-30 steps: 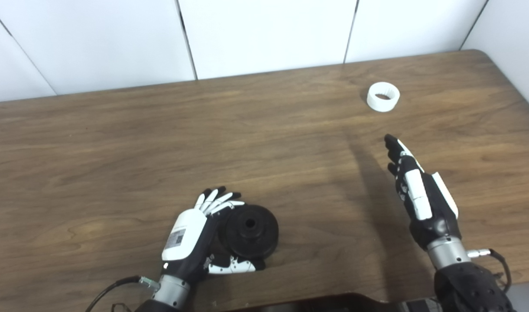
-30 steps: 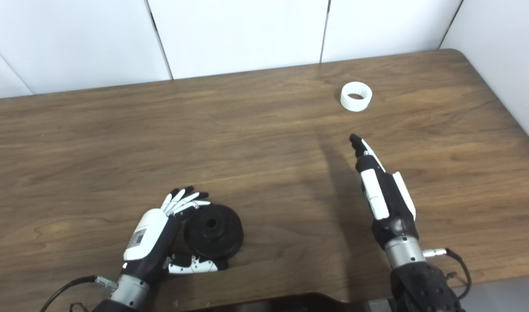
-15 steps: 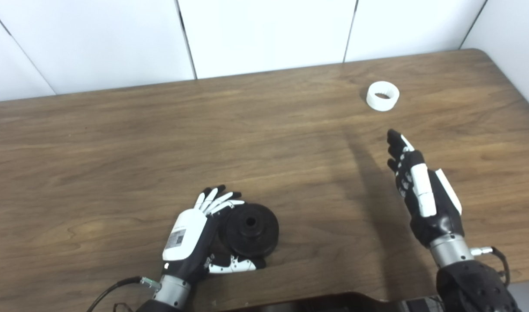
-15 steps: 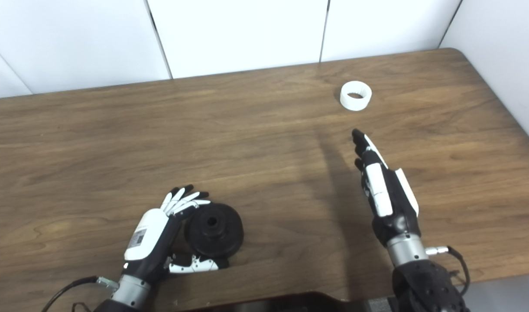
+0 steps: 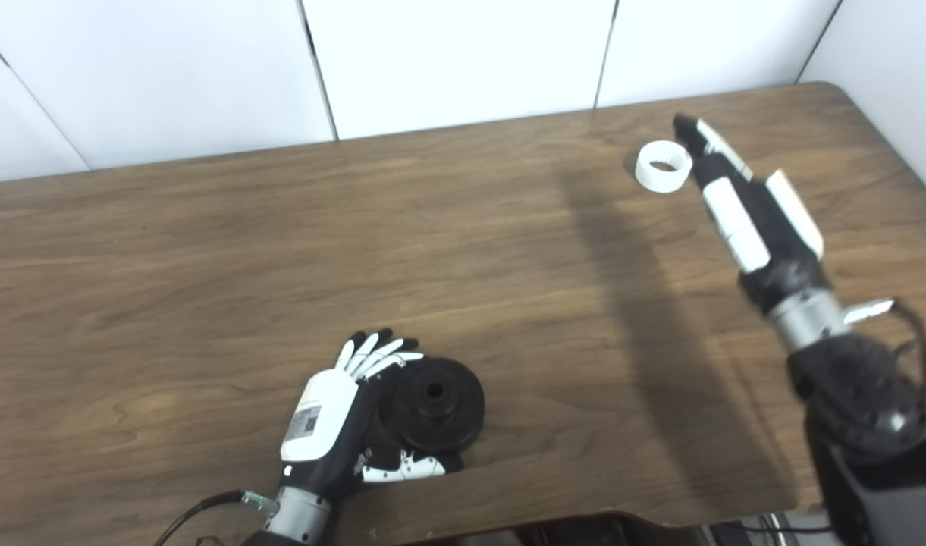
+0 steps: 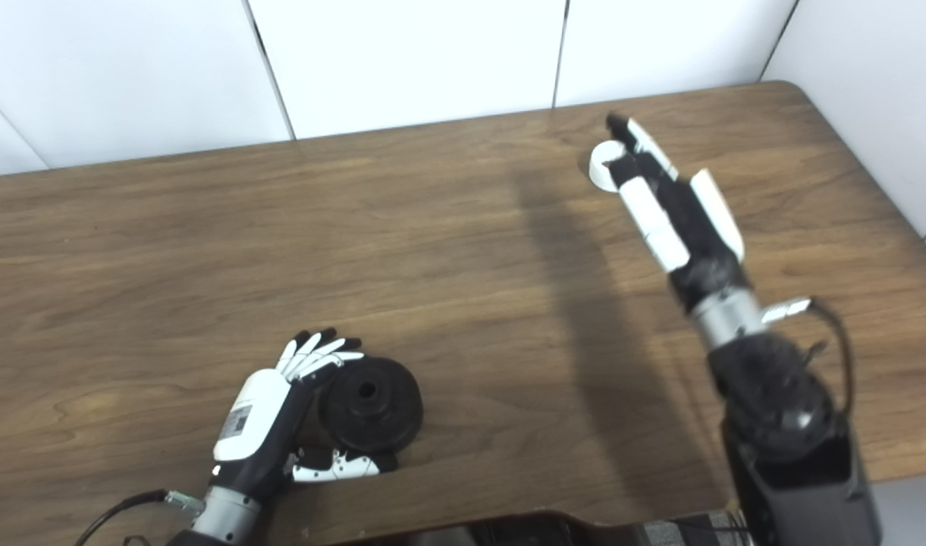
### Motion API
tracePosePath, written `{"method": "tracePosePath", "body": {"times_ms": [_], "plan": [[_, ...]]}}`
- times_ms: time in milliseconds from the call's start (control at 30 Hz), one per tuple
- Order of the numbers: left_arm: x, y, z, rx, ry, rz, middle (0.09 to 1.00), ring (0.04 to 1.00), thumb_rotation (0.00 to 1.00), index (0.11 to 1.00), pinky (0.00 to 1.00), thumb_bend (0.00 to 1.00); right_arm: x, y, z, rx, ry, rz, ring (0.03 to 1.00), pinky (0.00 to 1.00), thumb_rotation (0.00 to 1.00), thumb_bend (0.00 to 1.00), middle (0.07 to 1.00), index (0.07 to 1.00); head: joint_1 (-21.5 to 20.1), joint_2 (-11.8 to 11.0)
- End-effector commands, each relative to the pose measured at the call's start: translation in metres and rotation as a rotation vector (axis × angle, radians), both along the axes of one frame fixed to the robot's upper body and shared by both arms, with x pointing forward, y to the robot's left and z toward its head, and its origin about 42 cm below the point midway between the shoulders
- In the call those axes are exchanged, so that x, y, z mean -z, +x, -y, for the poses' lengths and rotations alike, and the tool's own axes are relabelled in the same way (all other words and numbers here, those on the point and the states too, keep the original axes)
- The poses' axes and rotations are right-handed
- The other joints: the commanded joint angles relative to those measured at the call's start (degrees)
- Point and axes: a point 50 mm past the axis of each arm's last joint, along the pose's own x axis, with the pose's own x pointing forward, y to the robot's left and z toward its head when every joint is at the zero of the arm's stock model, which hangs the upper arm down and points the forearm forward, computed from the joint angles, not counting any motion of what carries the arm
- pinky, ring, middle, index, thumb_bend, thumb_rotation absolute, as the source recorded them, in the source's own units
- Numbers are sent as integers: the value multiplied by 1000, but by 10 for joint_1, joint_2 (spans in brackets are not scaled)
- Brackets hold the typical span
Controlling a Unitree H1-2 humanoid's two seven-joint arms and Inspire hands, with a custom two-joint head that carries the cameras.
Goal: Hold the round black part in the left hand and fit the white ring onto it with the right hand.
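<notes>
Near the front edge of the brown wood-grain worktop [image 5: 205, 250], left of its middle, the left hand [image 5: 334, 425] lies on its side beside the round black pulley-like part [image 5: 436, 394]. Its fingers [image 5: 375, 353] curl round the far left side of the part, and its thumb [image 5: 406, 466] lies along the part's near side. The hand cups the part loosely with fingers apart; whether it actually grips cannot be told. The part rests flat on the worktop, its centre hole facing up.

Farther back, on the right side of the worktop, the right arm [image 5: 849, 379] reaches in from the front right corner toward the far edge. The right hand [image 5: 743, 197] is stretched out straight, fingers extended and held close together, empty, with the palm edge-on to the cameras.

Close to the far right corner, the short white plastic ring [image 5: 663, 166] stands on the worktop with its opening upward. In the left eye view the ring lies just to the left of the right hand's fingertips [image 5: 686, 125]; in the right eye view those fingers overlap the ring's right side. Whether they touch it cannot be told. The ring is well apart from the black part.
</notes>
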Motion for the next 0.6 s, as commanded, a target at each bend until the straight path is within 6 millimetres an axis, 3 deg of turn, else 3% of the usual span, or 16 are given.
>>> {"method": "tracePosePath", "body": {"times_ms": [0,200,567], "plan": [[22,-17,-6,2,71,-92,871,966,65,487,1000,515,-12,15,6,2,-108,23,969,968,898,615,952,939,0,-4],[27,-20,-5,-5,68,-93,869,965,64,486,1000,515,-18,45,23,11,-306,-38,938,892,752,594,952,938,-5,-24],[39,-24,-10,-10,52,-98,864,966,63,485,1000,514,-26,86,36,42,-488,-98,914,853,498,715,926,930,-28,-62]]}}
